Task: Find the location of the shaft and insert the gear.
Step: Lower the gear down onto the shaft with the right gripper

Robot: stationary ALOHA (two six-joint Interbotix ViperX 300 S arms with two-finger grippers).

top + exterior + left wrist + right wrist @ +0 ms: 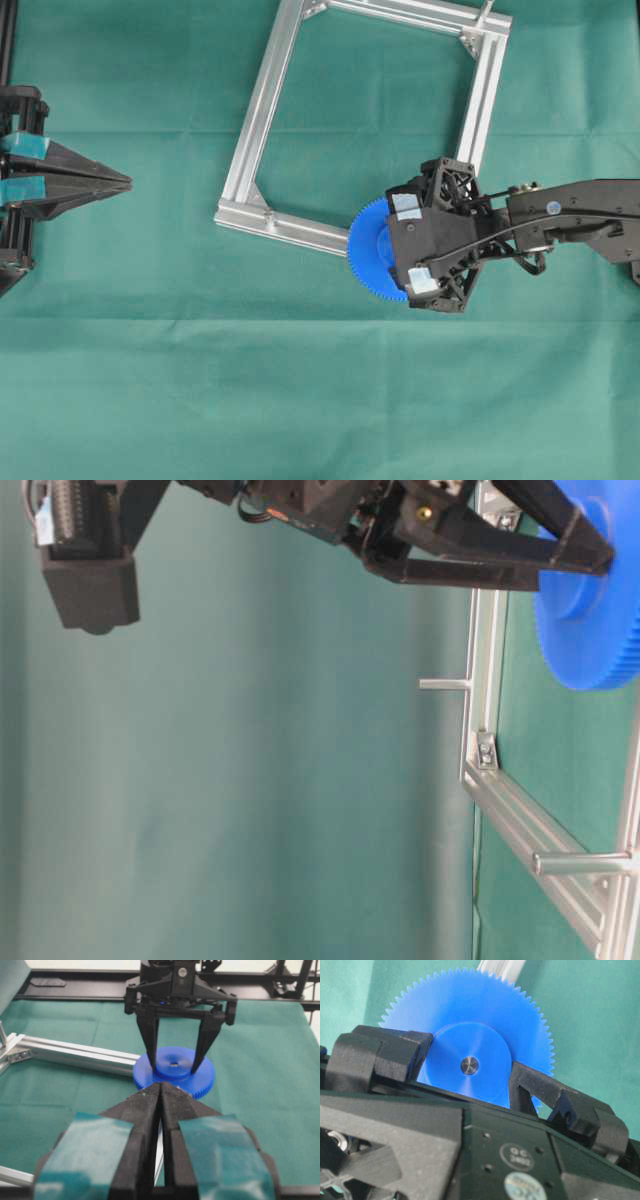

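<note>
1. I see my right gripper (pixel 174 1065) with its fingers clamped on the raised hub of the gear (pixel 372 250).
2. The gear is held above the frame's (pixel 262 110) edge; the shaft (pixel 469 1065) shows in its centre hole.
3. My left gripper (pixel 128 181) sits closed, well apart.

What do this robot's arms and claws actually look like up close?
Both are matt black. The left claw tapers to a narrow wedge, with teal tape wrapped round its rear blocks. The right claw has two long slim black fingers, pale grey pads near their bases and open strut framing. Thin black cables loop along the right arm, which carries a small round blue sticker.
</note>
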